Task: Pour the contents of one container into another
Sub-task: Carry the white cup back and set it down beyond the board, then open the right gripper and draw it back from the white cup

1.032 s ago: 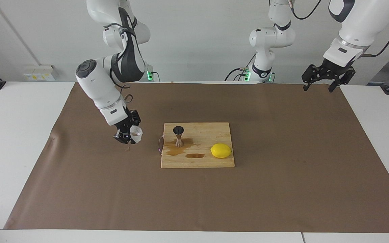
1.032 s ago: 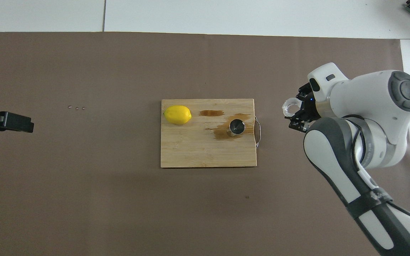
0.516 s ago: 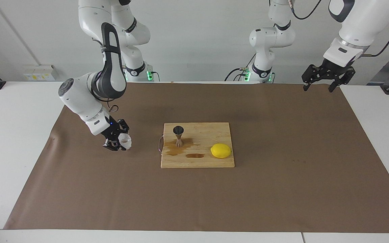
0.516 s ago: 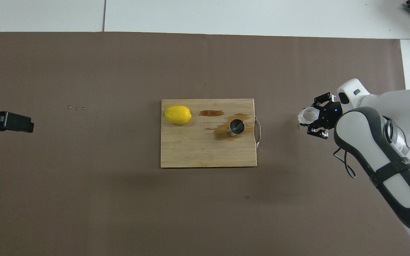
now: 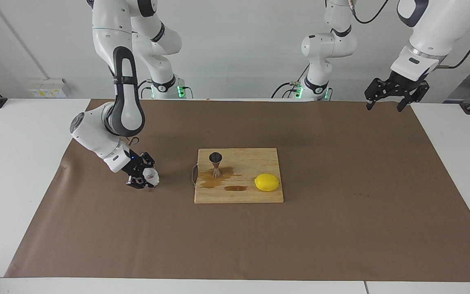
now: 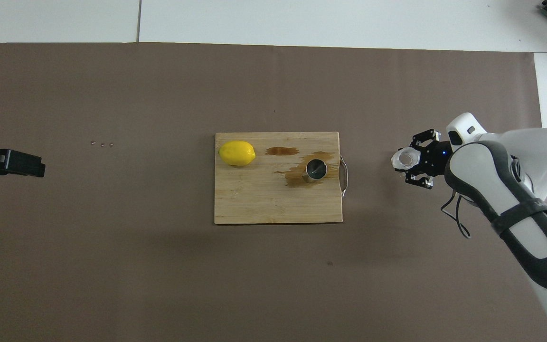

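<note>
The clear faceted tumbler [image 5: 151, 176] sits upright, low at the brown mat, beside the board toward the right arm's end of the table. My right gripper [image 5: 144, 178] is shut on it, one finger on each side. Both show in the overhead view, tumbler [image 6: 404, 160] and gripper [image 6: 413, 161]. The steel jigger [image 5: 216, 163] stands upright on the wooden board [image 5: 259, 161], near its handle end, in a brown puddle [image 5: 212, 181]. It also shows in the overhead view [image 6: 315, 169]. My left gripper [image 5: 384, 107] waits open and empty, raised over the mat's edge at the left arm's end.
A lemon [image 5: 267, 182] lies on the board toward the left arm's end. A second brown stain [image 6: 282, 151] marks the board between lemon and jigger. The board's wire handle [image 6: 344, 176] points toward the tumbler. A few tiny bits [image 6: 102, 144] lie on the mat.
My right gripper has carried the tumbler away from the board toward the right arm's end, brought it down to the mat and turned it upright. The left arm has not moved.
</note>
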{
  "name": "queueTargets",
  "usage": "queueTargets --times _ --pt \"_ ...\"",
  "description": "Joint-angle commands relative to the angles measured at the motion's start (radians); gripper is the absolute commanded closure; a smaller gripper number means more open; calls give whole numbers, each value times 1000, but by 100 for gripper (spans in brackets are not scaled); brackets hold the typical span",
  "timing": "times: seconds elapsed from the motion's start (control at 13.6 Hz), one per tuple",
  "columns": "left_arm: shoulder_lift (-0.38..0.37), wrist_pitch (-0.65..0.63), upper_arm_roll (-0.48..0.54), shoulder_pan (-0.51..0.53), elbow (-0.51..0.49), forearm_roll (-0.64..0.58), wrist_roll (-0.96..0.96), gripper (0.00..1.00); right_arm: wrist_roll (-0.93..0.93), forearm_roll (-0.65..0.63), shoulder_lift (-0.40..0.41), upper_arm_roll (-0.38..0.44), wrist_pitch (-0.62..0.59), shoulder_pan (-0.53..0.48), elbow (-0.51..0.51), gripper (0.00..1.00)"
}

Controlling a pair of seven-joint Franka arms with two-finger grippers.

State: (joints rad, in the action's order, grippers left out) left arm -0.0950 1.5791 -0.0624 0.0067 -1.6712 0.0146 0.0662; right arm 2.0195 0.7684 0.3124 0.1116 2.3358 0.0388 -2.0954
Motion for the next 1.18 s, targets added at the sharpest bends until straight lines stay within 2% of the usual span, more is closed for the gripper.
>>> queueTargets --times 0.0,0.22,0.52,0.74,1.11 --pt "-28 13 1 1 -30 1 -8 0 28 31 -1 -13 10 -8 0 0" --pt "-28 13 1 1 -30 1 -8 0 -27 22 -39 -12 -4 1 6 0" --pt "-28 13 1 1 -30 1 -8 0 -276 -49 -123 -9 -94 19 9 0" --pt "-26 13 1 1 -30 1 -8 0 -636 -286 -212 -9 -177 35 44 0" --pt "-26 13 1 1 -30 1 -8 0 -1245 -619 -242 -18 -352 36 182 0"
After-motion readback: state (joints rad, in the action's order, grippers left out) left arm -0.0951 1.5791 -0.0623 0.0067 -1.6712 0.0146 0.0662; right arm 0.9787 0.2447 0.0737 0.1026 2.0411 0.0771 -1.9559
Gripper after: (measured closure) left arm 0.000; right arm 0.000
